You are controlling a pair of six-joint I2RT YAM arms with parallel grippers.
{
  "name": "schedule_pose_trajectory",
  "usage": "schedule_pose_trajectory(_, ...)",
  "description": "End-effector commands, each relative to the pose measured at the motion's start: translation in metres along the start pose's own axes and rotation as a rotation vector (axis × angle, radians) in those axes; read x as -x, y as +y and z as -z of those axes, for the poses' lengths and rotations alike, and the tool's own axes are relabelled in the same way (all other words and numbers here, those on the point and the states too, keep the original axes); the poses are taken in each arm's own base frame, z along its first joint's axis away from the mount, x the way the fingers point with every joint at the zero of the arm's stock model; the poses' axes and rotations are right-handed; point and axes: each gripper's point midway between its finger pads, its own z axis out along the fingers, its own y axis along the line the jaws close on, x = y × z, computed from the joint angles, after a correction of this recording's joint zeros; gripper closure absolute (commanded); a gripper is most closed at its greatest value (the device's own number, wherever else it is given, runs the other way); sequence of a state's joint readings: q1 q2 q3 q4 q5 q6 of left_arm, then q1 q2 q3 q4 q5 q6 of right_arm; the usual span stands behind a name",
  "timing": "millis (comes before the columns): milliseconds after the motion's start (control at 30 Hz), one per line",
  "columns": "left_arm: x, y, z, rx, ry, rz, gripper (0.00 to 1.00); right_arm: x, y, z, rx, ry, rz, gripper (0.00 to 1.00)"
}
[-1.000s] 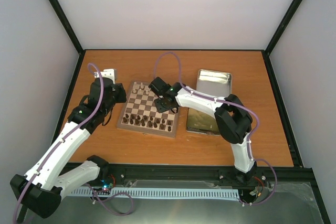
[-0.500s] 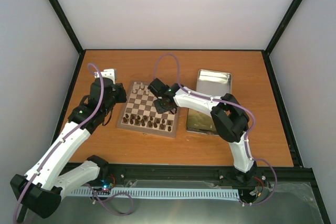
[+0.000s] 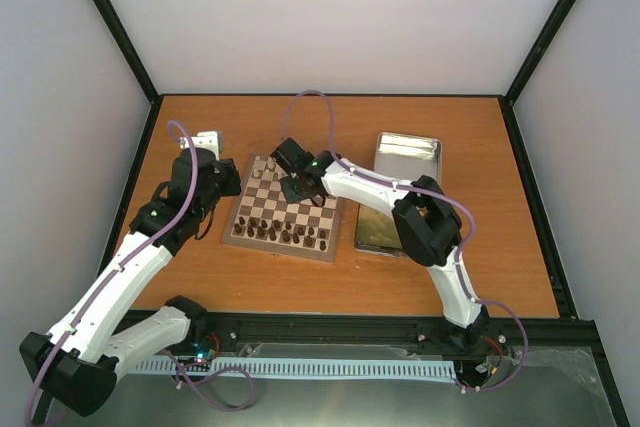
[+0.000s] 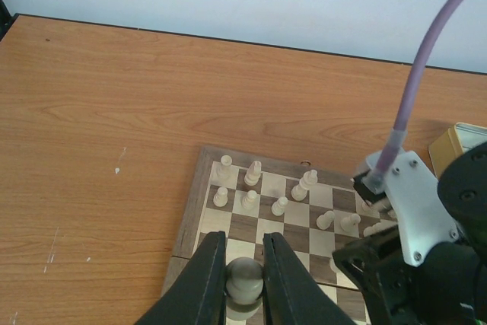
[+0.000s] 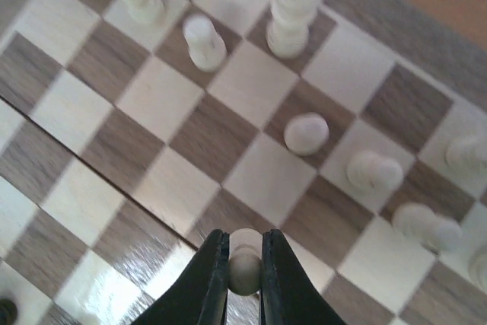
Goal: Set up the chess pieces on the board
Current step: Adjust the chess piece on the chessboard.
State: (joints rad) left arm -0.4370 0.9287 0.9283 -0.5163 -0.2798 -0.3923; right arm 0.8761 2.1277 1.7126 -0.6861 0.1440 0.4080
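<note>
The square board [image 3: 272, 197] lies left of centre on the table [image 3: 480, 167], its edges nearly parallel to the table's. Dark pieces [image 3: 285, 235] line its 6 o'clock side. Cream chess pieces [image 4: 251, 188] stand upright toward 12 o'clock. The right arm bends at the elbow above the gold tin [image 3: 372, 237] and reaches toward 10 o'clock. The right gripper [image 5: 245, 253] points down over the board, fingers clamped on a cream pawn [image 5: 245, 270], head up. The left gripper [image 4: 245, 268], at the board's 9 o'clock edge, pinches a second pawn [image 4: 245, 279], also upright.
</note>
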Motion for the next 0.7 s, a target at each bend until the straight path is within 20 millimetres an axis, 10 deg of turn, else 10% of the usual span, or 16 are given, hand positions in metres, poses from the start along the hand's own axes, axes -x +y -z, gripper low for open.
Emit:
schedule_pose_trajectory(0, 0.009, -0.001, 0.004, -0.007, -0.037, -0.007, 0.99, 0.027, 0.014, -0.008, 0.019, -0.073, 0.007, 0.93)
schedule_pose_trajectory(667, 0.009, 0.001, 0.004, 0.004, -0.041, -0.003, 1.0, 0.058, 0.0, -0.048, -0.114, -0.119, -0.032, 0.89)
